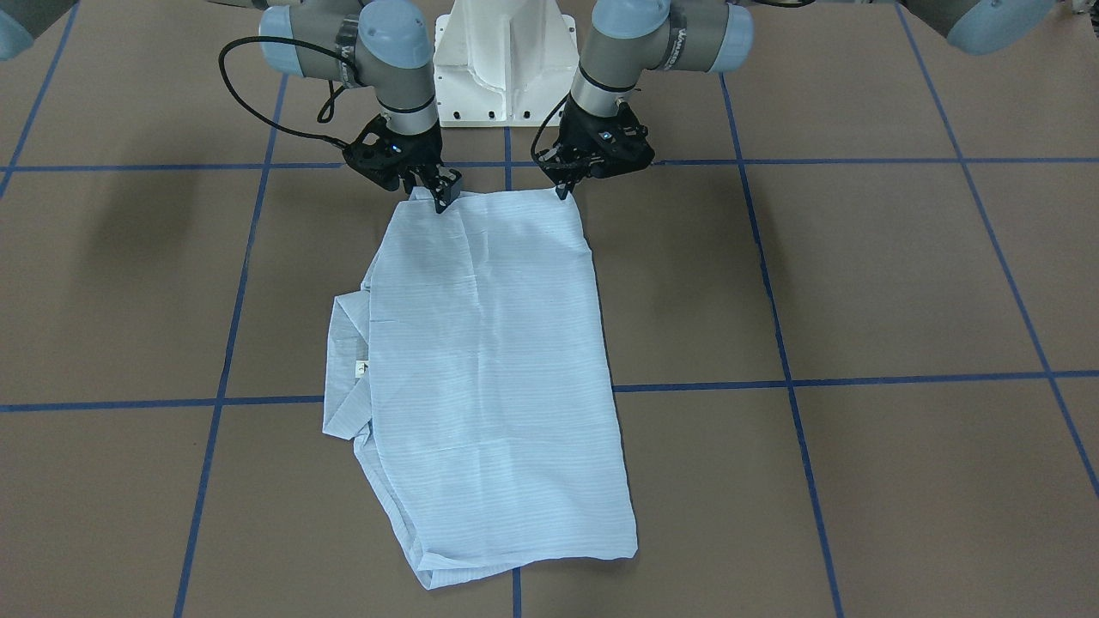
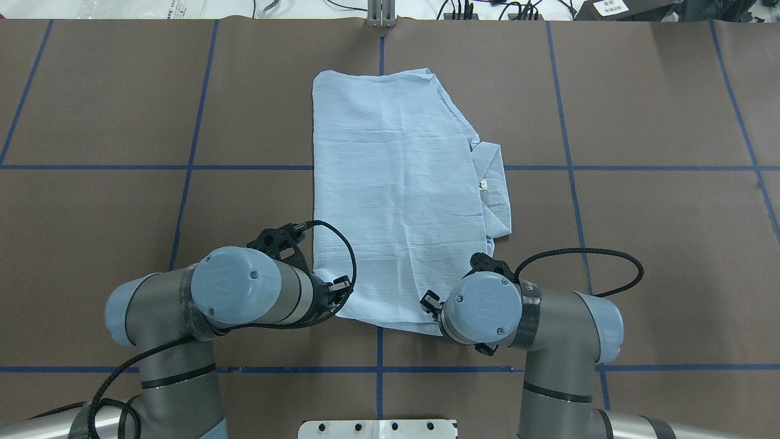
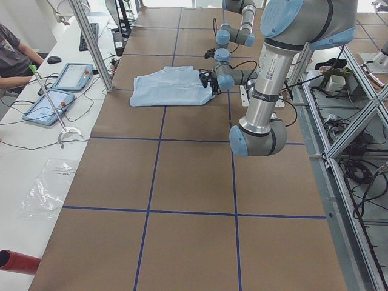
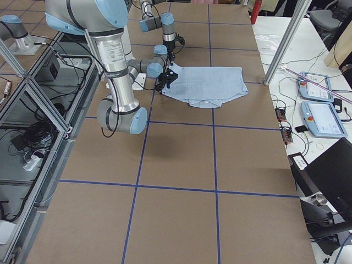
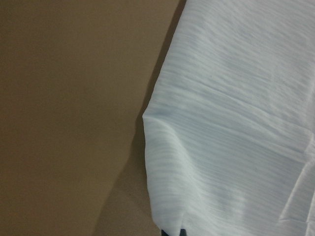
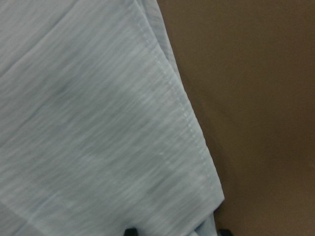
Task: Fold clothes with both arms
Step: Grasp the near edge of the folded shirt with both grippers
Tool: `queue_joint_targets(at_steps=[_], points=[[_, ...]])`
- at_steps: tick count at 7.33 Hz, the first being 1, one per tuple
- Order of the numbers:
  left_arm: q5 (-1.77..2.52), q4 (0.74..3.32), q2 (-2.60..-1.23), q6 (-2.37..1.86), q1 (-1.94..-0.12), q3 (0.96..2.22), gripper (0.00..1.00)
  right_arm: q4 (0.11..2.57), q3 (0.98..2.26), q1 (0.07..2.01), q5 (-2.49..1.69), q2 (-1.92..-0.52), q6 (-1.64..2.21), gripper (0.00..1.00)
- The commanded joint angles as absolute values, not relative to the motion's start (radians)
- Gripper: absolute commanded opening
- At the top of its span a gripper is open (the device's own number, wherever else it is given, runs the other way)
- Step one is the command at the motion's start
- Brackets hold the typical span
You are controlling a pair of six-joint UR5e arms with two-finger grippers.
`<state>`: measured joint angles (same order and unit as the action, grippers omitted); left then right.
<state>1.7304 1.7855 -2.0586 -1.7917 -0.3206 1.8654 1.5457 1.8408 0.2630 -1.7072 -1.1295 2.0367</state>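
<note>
Shirt: the shirt (image 1: 494, 369) lies flat in the middle of the table, folded into a long, rough rectangle. It runs straight away from the robot, and its near short edge lies between the two grippers.
Fabric: thin pale-blue cloth with fine stripes running across it. It carries a few soft creases and a narrow stitched hem along the edge seen in the right wrist view.
Collar: the collar (image 1: 343, 378) sticks out from the long side on the robot's right as an angular flap with folded layers.
Label: a small white label (image 1: 361, 368) sits on the collar where it meets the body.
Far end: the corners are slightly uneven, with under-layers peeking out along the collar side.
Left gripper: the black left gripper (image 1: 562, 190) is at the near corner on the robot's left. In its wrist view the jaws sit close together, pinched on the shirt edge, and the cloth bulges up a little with a shadow beside it.
Right gripper: the right gripper (image 1: 442, 196) is at the other near corner. In its wrist view the jaws stand apart, one on each side of the hemmed corner.
Arms: the left arm (image 2: 244, 292) and right arm (image 2: 487, 308) are grey-silver tubes with rounded light-blue caps and looping black cables.
Table: the table (image 1: 859, 275) has a matte brown top marked into large squares by thin blue tape (image 1: 859, 378).
</note>
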Motion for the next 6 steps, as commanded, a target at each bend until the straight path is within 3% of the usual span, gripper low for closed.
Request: queue_joint_targets(at_steps=[1,2,6], points=[[1.73,1.786,-2.059,-1.792,-0.321,1.865,0.0,1.546,1.845,0.267,-1.707,-1.131,2.028,0.16],[1.729,1.786,-2.059,-1.792,-0.322,1.865,0.0,1.546,1.85,0.273,-1.707,-1.128,2.028,0.03],[1.733,1.786,-2.06,-1.792,-0.334,1.876,0.0,1.546,1.893,0.287,-1.692,-1.123,2.033,0.0]])
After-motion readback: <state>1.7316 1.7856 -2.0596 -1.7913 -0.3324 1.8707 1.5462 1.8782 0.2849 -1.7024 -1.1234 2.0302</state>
